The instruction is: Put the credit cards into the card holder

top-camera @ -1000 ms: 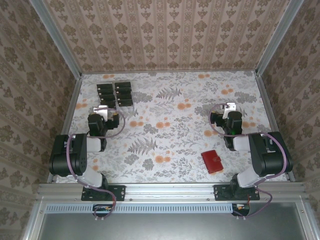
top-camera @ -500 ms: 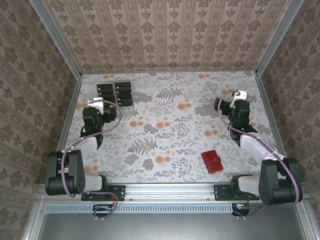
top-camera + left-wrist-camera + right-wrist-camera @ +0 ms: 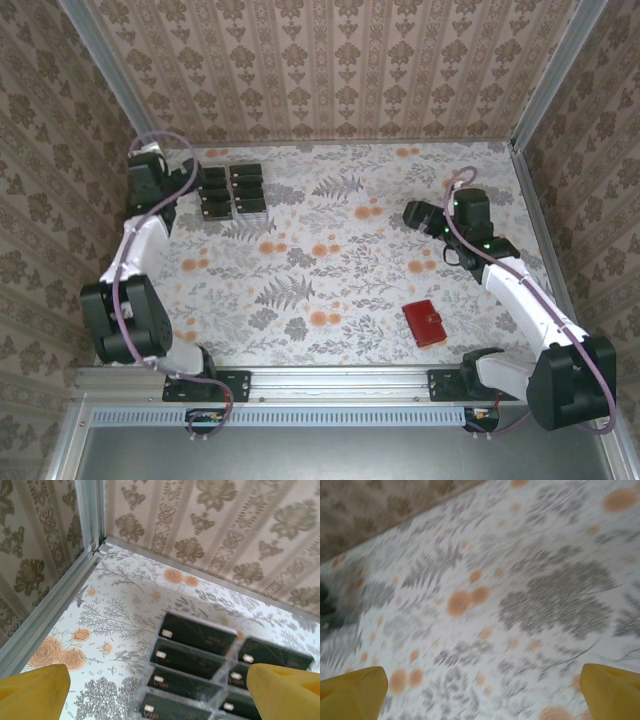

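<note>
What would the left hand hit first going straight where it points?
Likely the credit cards, in rows ahead of the open left hand; depth is unclear, so it could touch the table first.

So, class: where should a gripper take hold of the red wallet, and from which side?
Probably from above, pinching across its two long edges: the wallet lies flat and closed on the table, so only its thin edges offer purchase.
</note>
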